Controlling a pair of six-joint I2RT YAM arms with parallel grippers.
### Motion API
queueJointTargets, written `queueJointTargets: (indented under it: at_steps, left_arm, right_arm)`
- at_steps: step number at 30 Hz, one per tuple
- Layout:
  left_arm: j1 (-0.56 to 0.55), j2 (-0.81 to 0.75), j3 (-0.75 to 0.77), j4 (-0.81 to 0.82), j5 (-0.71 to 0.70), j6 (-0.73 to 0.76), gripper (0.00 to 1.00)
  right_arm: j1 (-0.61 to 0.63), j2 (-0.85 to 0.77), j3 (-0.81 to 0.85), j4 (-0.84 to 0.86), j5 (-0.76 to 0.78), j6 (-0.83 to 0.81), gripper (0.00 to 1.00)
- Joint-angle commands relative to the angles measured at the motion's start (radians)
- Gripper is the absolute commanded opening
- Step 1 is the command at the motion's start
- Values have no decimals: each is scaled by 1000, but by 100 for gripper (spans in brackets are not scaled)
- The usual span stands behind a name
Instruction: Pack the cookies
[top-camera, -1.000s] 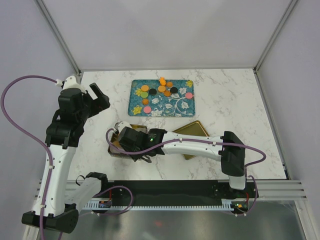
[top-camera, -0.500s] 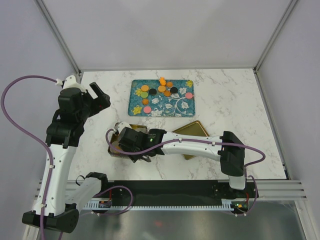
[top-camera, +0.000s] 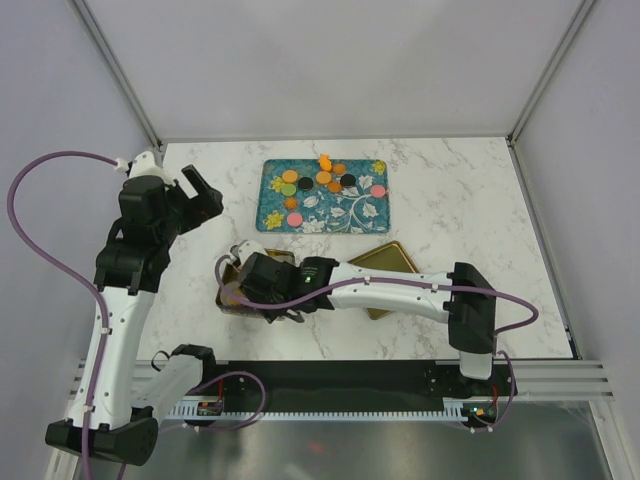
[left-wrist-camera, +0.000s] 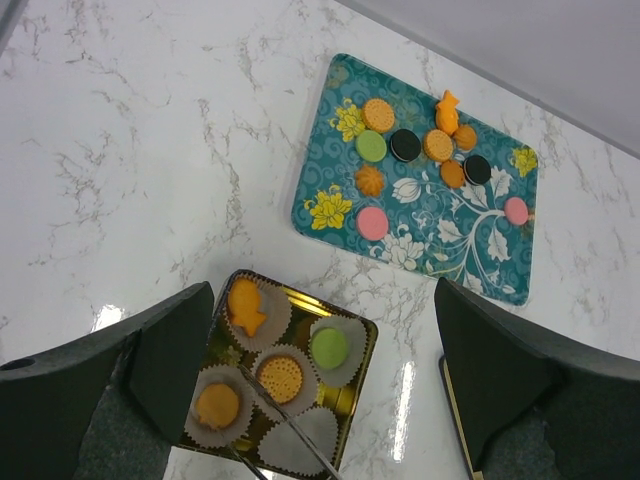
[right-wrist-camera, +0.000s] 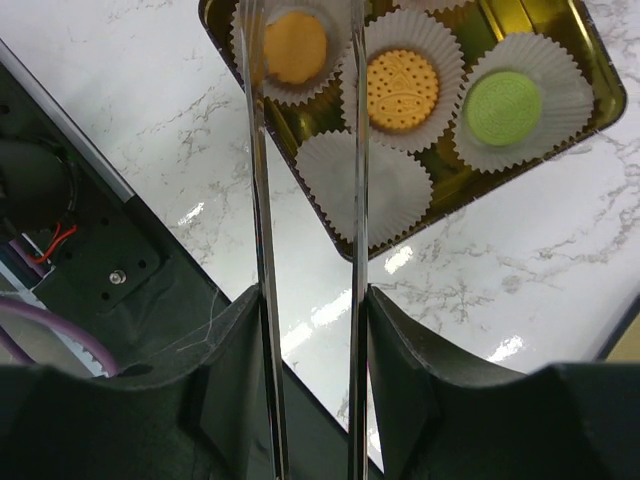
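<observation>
Left gripper (top-camera: 203, 193) spread wide above the table (left-wrist-camera: 150, 150). Right gripper (right-wrist-camera: 308, 330) pinches tongs (right-wrist-camera: 357, 200), their tips parted and empty over the tin (right-wrist-camera: 590, 62). Four cookies (right-wrist-camera: 400, 88) sit in its paper cups (right-wrist-camera: 400, 190); the others lie on the tray (left-wrist-camera: 480, 250).

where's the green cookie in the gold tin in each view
top external: hidden under the right arm, over the gold tin
left wrist: green cookie bottom centre, right side of the tin
right wrist: green cookie upper right, in a paper cup
shared landmark: the gold tin
</observation>
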Motion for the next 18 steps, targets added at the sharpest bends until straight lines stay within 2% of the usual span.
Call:
queueJointTargets:
  at_steps: [1,9,18]
  left_arm:
    - [7,-2,-15,50,26,-36,100]
    - [7,-14,-72,86,98,-50,100]
    - [7,-54,-202,133,225,-35,98]
  right_arm:
    - [-25,-131,-25,27,41,4,50]
    - [-148,-271,-157,23,50,16,49]
    - [-473,-311,-257,26,88,-25,49]
